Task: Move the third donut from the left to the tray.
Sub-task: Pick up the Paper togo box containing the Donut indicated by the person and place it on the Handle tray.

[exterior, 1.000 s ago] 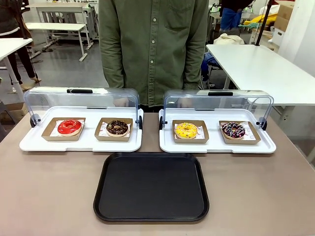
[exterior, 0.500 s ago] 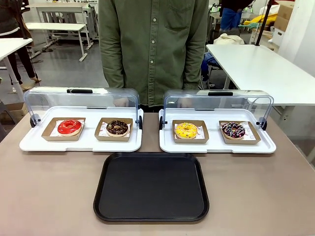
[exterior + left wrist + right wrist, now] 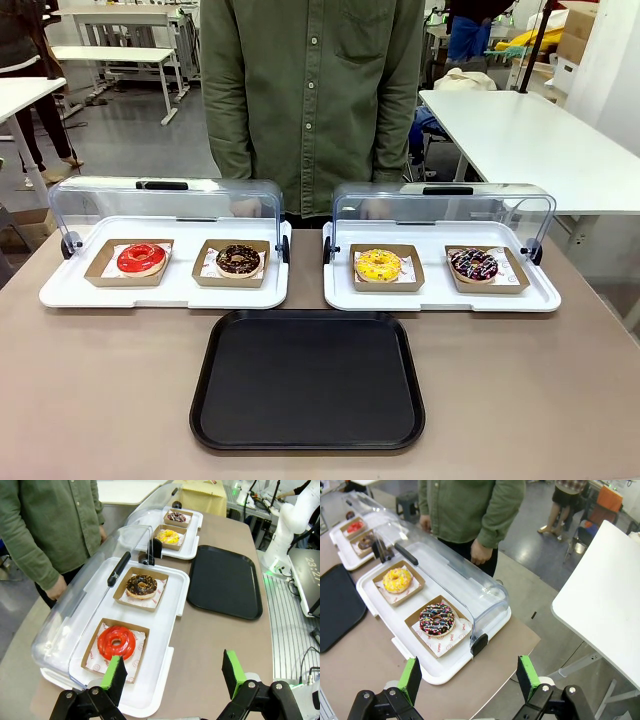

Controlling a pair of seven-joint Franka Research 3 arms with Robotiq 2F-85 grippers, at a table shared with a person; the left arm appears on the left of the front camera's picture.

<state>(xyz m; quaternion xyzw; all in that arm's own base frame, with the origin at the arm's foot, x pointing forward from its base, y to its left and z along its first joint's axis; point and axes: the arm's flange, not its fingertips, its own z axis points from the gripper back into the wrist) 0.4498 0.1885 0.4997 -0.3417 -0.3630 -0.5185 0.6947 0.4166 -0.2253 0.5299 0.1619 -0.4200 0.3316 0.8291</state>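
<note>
**Front view.** The third donut, iced yellow, sits in its cardboard holder on the right-hand white tray. The clear lid of that tray is swung back. A sprinkled donut lies beside the third donut on the same tray. The left-hand white tray carries a red donut and a chocolate donut. The black tray lies on the counter, just in front of both white trays. A person stands at the far side.

**Left wrist view.** The left end effector has its fingers wide apart and holds nothing. It hangs near the red donut. The third donut lies well beyond.

**Right wrist view.** The right end effector has its fingers spread and grips nothing. The third donut lies just past the sprinkled donut.
</note>
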